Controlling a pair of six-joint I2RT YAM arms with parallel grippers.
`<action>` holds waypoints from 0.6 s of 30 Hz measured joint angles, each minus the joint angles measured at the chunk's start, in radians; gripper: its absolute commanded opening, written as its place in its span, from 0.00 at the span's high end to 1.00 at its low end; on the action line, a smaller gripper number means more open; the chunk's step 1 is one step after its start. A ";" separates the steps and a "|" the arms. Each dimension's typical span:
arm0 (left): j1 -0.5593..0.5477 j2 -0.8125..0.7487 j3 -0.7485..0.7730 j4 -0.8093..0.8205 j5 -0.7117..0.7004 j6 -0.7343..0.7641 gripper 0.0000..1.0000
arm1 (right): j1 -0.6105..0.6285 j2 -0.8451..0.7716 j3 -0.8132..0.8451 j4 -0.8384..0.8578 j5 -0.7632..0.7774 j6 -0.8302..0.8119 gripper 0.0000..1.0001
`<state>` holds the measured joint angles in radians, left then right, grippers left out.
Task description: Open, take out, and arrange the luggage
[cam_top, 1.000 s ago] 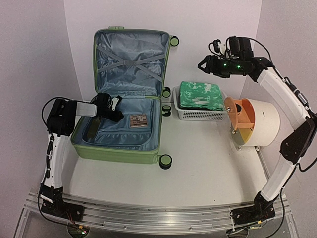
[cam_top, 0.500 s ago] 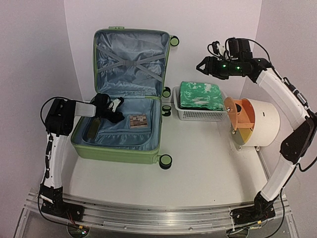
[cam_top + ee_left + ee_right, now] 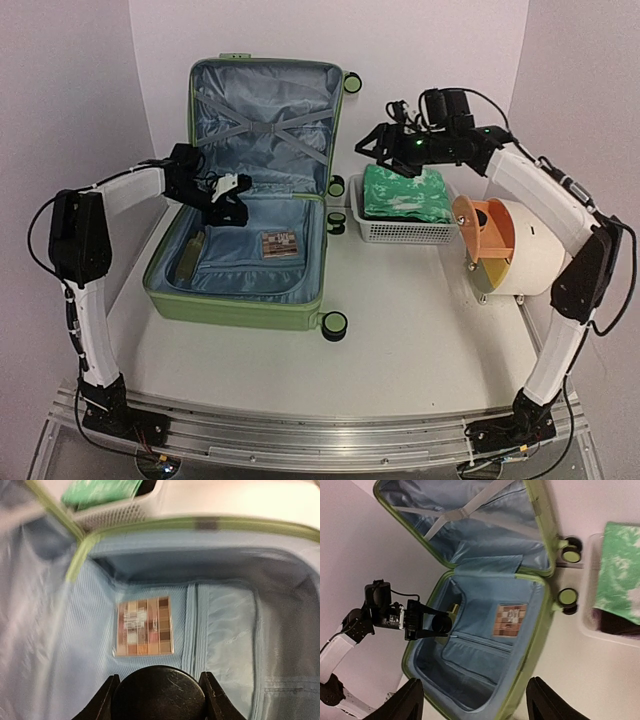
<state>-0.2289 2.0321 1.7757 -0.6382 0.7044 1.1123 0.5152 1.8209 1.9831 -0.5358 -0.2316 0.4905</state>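
The light-green suitcase (image 3: pixel 240 305) lies open on the table, its lid propped up at the back with crossed straps (image 3: pixel 262 125). It also shows in the right wrist view (image 3: pixel 545 605). A brown eyeshadow palette (image 3: pixel 280 243) lies on the blue lining, also in the left wrist view (image 3: pixel 145 626). My left gripper (image 3: pixel 236 204) hovers over the base's left side, shut on a black round disc (image 3: pixel 159 692). My right gripper (image 3: pixel 362 146) is open and empty, high above the white basket right of the suitcase; in its own view (image 3: pixel 477 702) the jaws stand wide apart.
A white mesh basket (image 3: pixel 405 232) holding a folded green cloth (image 3: pixel 405 192) stands right of the suitcase. A cream cylinder (image 3: pixel 530 250) with an orange face (image 3: pixel 485 228) stands further right. A yellowish item (image 3: pixel 192 250) lies in the suitcase's left side.
My left arm has risen and stretched out, moving the gripper up and back over the suitcase. My right gripper has swung left toward the suitcase.
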 measured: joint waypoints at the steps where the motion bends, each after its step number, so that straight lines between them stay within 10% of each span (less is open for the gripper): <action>1: -0.008 -0.013 0.032 -0.051 0.018 0.047 1.00 | 0.020 0.024 0.000 0.021 -0.020 0.031 0.07; 18: -0.177 -0.023 0.365 -0.468 0.163 0.274 1.00 | 0.219 0.280 -0.070 0.512 -0.331 0.401 0.19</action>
<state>-0.4055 2.0087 2.1407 -1.1058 0.8677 1.3859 0.7341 2.1014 1.9129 -0.0237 -0.5626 0.8913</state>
